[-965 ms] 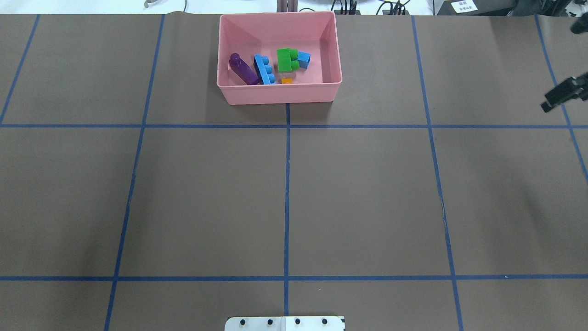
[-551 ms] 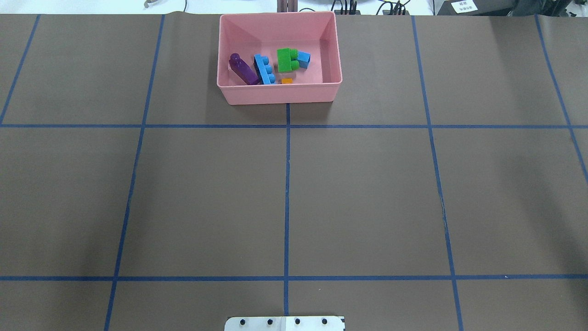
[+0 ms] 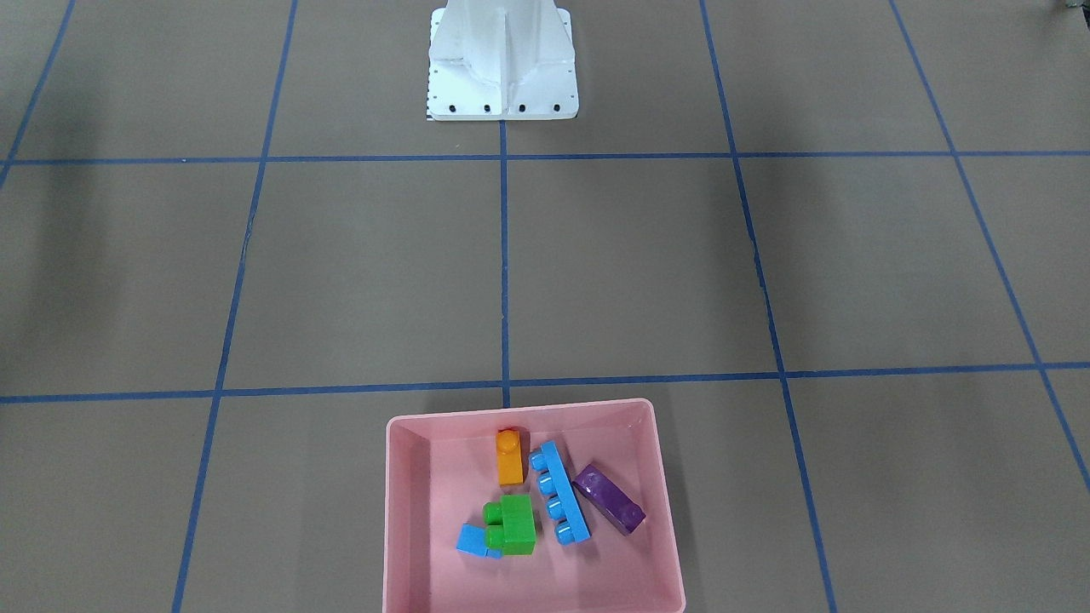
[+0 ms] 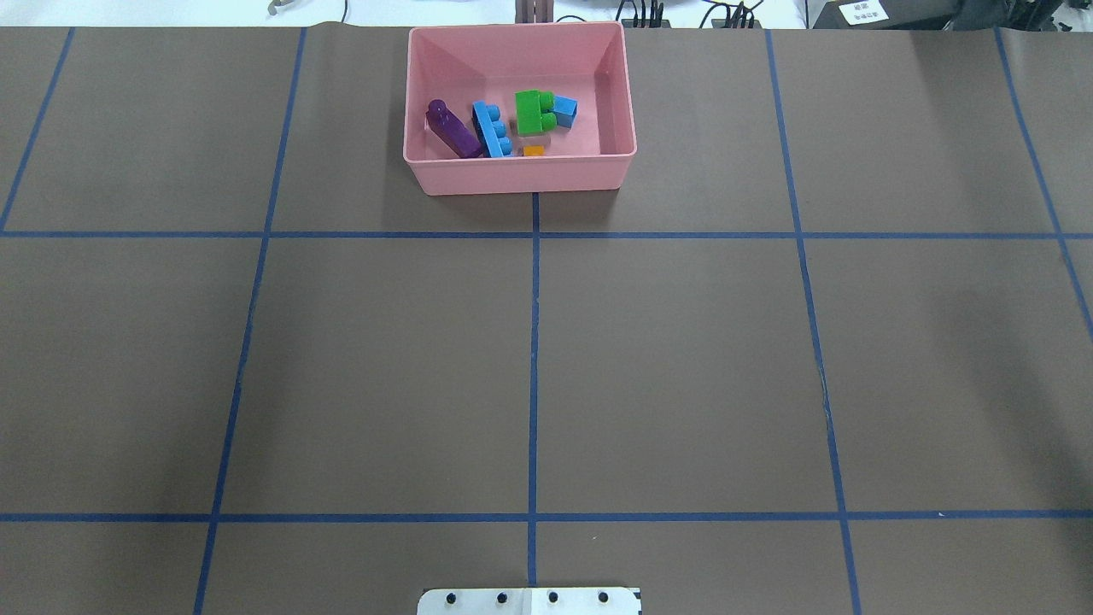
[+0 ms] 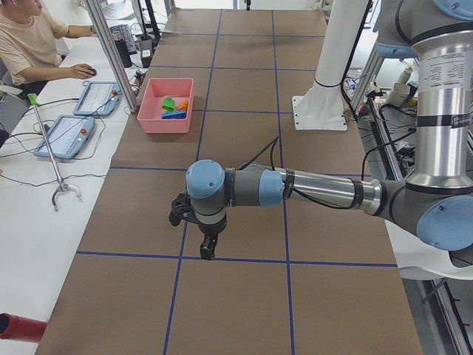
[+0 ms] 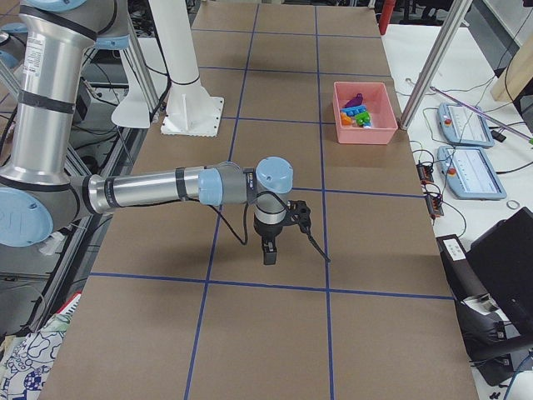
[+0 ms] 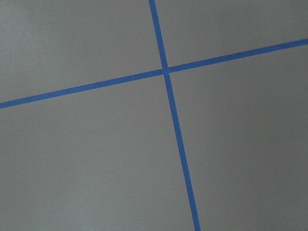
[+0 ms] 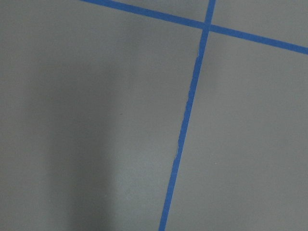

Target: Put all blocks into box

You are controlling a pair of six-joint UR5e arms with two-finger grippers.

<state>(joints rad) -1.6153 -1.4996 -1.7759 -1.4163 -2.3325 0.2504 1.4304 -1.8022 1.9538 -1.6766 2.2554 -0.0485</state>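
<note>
Right end effector (image 6: 269,252) gone from the overhead view's right edge, where it had shown a second ago; blocks unchanged since then.

Surroundings: brown desk (image 4: 683,359) with a blue tape grid (image 4: 533,342), white robot base (image 4: 529,600) at the near edge. A seated person (image 5: 29,41) at the side table beyond the far end, with teach pendants (image 5: 63,135) beside them.

Pink box (image 4: 521,175) sat at the desk's far edge, on the centre tape line. All five blocks lay inside it:
- long blue block (image 4: 493,130) – on its side, long axis running near-to-far and slightly skewed, studs facing the robot's right
- purple block (image 4: 452,131) – just beside it, more skewed, stud end toward the far wall
- green block (image 4: 533,113) touching the tiny blue cube (image 4: 564,112)
- orange block (image 3: 510,458) – against the wall nearest the robot, and from overhead mostly hidden by that wall

Both arms hung low over the desk, well apart from the box. Left end effector (image 5: 208,247) and the right one appeared only in the side views; could not tell whether either was spread or closed. Wrist cameras caught only desk and tape.
</note>
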